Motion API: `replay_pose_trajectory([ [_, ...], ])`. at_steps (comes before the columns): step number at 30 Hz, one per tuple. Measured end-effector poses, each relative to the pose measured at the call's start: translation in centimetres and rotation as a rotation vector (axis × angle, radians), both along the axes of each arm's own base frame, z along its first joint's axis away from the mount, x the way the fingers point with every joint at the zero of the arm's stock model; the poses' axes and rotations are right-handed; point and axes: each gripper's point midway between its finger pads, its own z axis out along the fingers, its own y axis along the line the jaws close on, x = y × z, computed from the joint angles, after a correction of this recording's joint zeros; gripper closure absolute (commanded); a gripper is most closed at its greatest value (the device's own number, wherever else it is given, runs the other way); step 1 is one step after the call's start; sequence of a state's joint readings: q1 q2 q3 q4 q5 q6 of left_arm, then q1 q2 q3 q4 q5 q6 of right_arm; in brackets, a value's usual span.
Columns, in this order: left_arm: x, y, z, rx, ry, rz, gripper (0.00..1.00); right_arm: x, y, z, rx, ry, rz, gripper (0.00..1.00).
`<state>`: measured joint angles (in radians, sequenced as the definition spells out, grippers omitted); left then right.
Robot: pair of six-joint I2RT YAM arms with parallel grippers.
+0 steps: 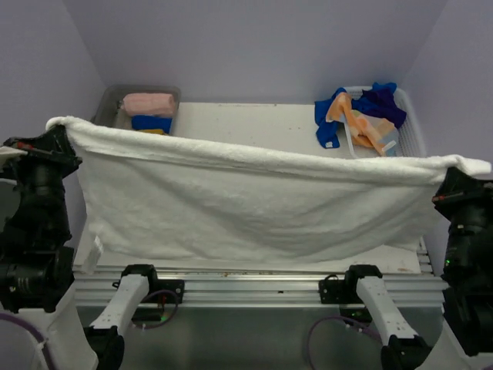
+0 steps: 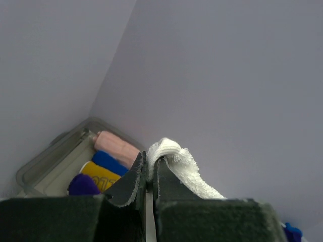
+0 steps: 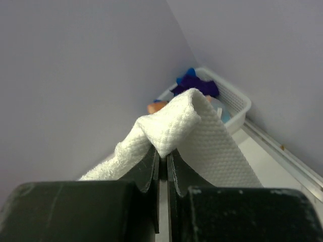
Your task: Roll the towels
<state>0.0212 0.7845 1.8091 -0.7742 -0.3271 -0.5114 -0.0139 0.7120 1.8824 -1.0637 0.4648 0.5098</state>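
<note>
The white towel (image 1: 254,200) is held stretched above the desk (image 1: 246,119), long axis left to right. Its left top corner is pinched by the left fingers (image 2: 132,184), its right by the right fingers (image 3: 144,171).

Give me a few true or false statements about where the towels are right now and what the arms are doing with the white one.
1. The white towel hangs stretched between both arms. True.
2. The left jaws are open and empty. False: they are shut on a corner of the white towel.
3. The grey tub at the far left holds rolled towels. True.
4. The white basket at the far right is empty. False: it holds loose blue and orange cloths.
</note>
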Motion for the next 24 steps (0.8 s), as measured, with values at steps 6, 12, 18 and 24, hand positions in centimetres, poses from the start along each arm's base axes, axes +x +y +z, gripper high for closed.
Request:
replay_pose_trajectory([
  [6,10.3,0.0,-16.0,-0.014,0.465,-0.014,1.0,8.7,0.1,-11.8,0.004,0.389,0.015,1.0],
  [12,14.4,-0.6,-36.2,-0.077,0.988,-0.029,1.0,17.8,0.6,-27.5,0.027,0.821,0.046,1.0],
  [18,15.7,-0.4,-41.8,-0.089,1.163,-0.01,1.0,21.6,1.1,-36.6,0.051,1.051,0.073,1.0],
  [24,17.8,0.2,-42.5,-0.079,1.193,0.018,1.0,25.6,1.7,-36.5,0.064,1.0,0.108,1.0],
])
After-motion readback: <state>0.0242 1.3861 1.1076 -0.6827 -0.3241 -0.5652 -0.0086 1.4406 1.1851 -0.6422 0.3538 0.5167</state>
